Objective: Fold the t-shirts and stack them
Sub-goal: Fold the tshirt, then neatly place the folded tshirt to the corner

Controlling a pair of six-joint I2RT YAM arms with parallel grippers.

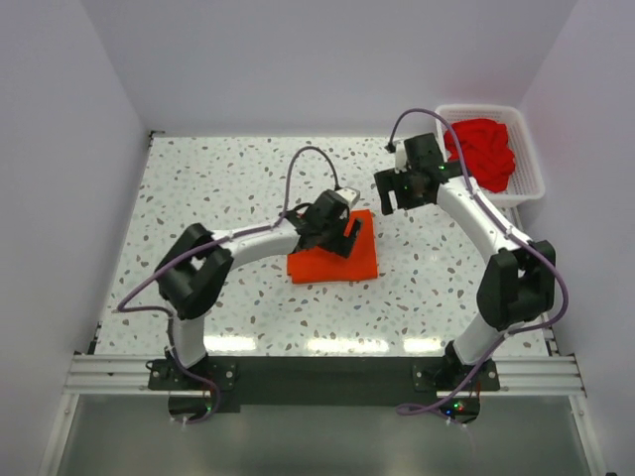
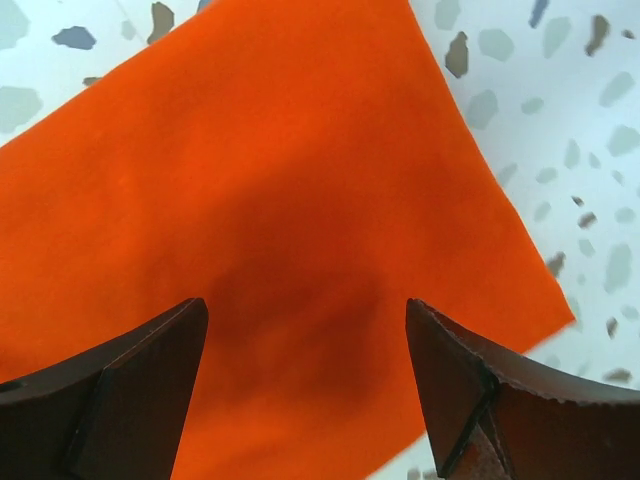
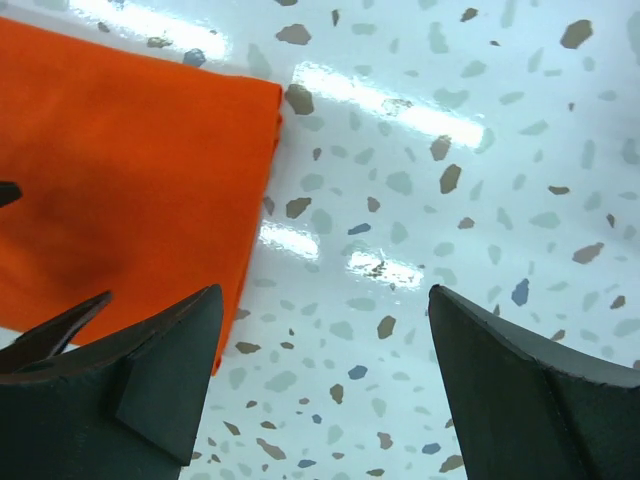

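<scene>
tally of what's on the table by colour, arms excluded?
Orange-red t-shirt, folded flat: 1
Deep red cloth heap in the basket: 1 (cannot tell how many shirts are in it)
White basket: 1
Total: 3

We find the folded orange-red cloth t-shirt (image 1: 332,262) midway on the speckled terrazzo counter (image 1: 218,188), beneath the left gripper (image 1: 347,230); crumpled deep-red cloth t-shirts (image 1: 483,149) lie in the white plastic lattice basket (image 1: 531,149) at the far right corner.
</scene>
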